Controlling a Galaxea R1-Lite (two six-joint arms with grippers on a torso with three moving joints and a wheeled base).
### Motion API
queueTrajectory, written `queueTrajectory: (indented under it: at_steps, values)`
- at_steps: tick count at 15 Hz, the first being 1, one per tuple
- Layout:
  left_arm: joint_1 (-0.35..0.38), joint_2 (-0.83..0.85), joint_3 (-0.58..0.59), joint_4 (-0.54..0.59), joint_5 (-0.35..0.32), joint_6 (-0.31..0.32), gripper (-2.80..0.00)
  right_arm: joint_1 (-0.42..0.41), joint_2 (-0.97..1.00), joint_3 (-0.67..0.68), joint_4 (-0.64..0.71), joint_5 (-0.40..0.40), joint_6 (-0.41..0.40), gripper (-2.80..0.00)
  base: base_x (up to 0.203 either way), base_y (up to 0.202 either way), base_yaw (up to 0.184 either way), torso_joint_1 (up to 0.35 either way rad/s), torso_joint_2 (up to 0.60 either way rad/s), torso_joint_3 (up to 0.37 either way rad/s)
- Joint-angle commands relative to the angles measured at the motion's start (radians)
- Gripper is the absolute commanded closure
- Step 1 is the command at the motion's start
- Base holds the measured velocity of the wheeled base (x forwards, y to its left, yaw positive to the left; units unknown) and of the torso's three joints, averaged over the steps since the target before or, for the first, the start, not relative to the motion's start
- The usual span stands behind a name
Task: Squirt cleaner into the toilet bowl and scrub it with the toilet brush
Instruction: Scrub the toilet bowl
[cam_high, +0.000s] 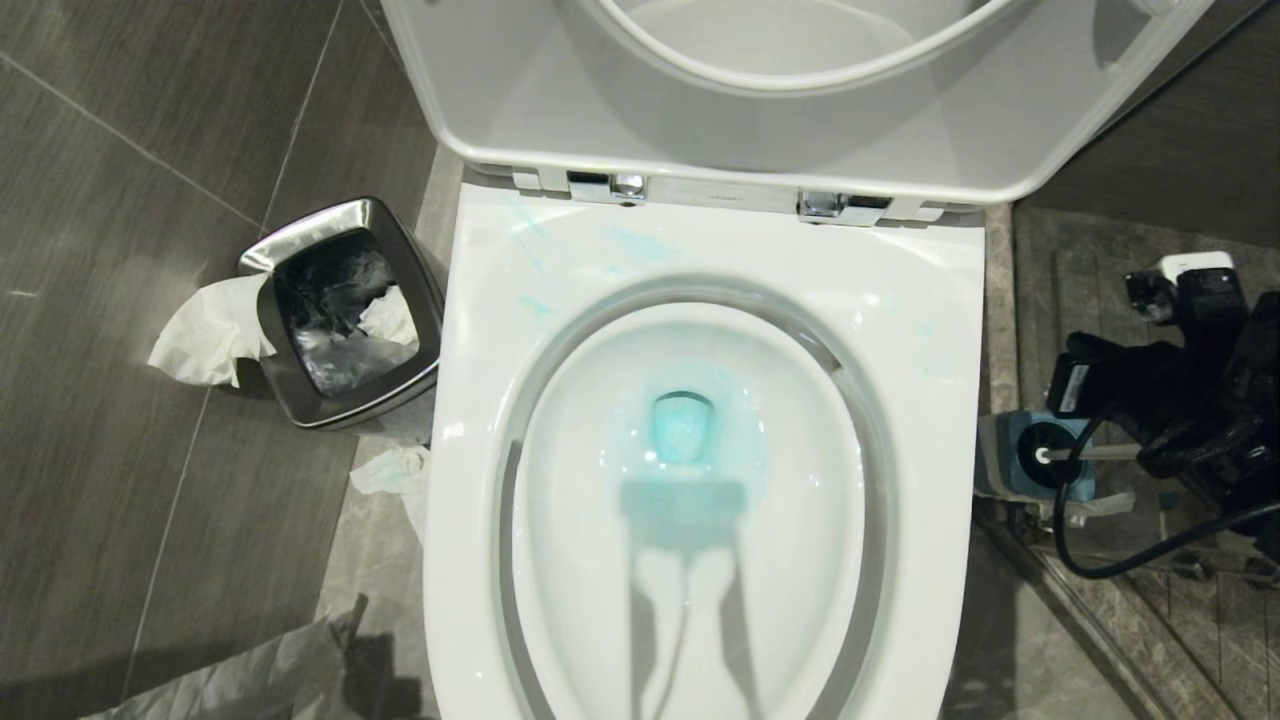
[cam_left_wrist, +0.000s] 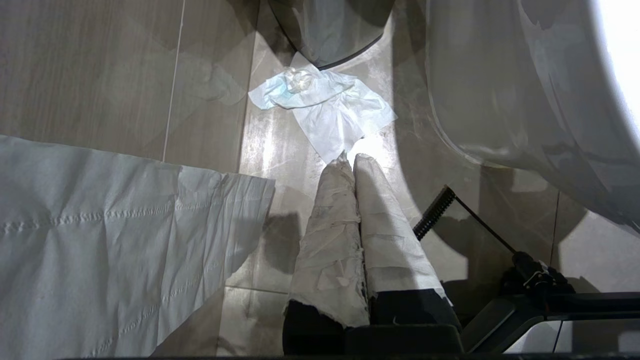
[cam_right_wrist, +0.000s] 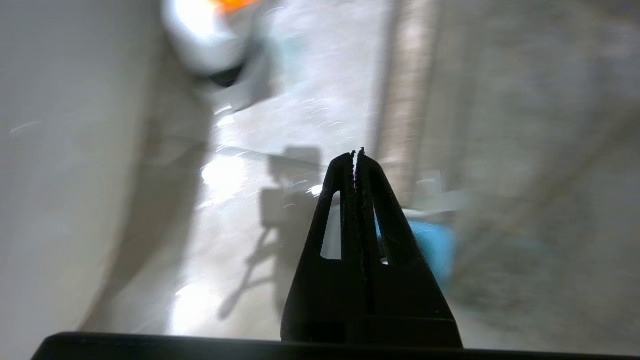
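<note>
The toilet bowl (cam_high: 700, 500) sits open, lid up, so it can be cleaned. Blue cleaner (cam_high: 682, 428) pools at its drain and streaks the back rim. The toilet brush (cam_high: 1075, 453) stands in its blue-topped holder (cam_high: 1040, 455) beside the bowl's right edge, with its stick leaning right. The right gripper (cam_right_wrist: 357, 156) above it is pinched together, empty. The left gripper (cam_left_wrist: 352, 160), wrapped in paper, is closed near the floor.
</note>
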Motion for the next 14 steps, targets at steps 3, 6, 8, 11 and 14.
queueTrajectory:
  at_steps: [3,6,8,11,14]
  values:
    - [0.000,0.000,0.002,0.000,0.000,0.000,0.00,-0.045,-0.169,-0.065,0.182,0.039,0.000,0.00,0.000,0.000,0.000,0.000,0.00,0.000]
    - [0.000,0.000,0.002,0.000,0.000,0.000,0.00,-0.045,-0.284,-0.095,0.325,0.082,0.001,0.00,0.000,0.000,0.000,0.000,0.00,0.000]
    - [0.000,0.000,0.002,0.000,0.000,0.000,0.00,-0.044,-0.364,-0.152,0.468,0.097,-0.001,0.00,0.000,0.000,0.000,0.000,0.00,0.000]
    - [0.000,0.000,0.002,0.000,0.000,0.000,0.00,-0.027,-0.472,-0.220,0.629,0.103,-0.004,0.00,0.000,0.000,0.000,0.000,0.00,0.000]
    - [0.000,0.000,0.002,0.000,0.000,0.000,0.00,-0.019,-0.620,-0.236,0.760,0.145,-0.017,0.00,0.000,0.000,0.000,0.000,0.00,0.000]
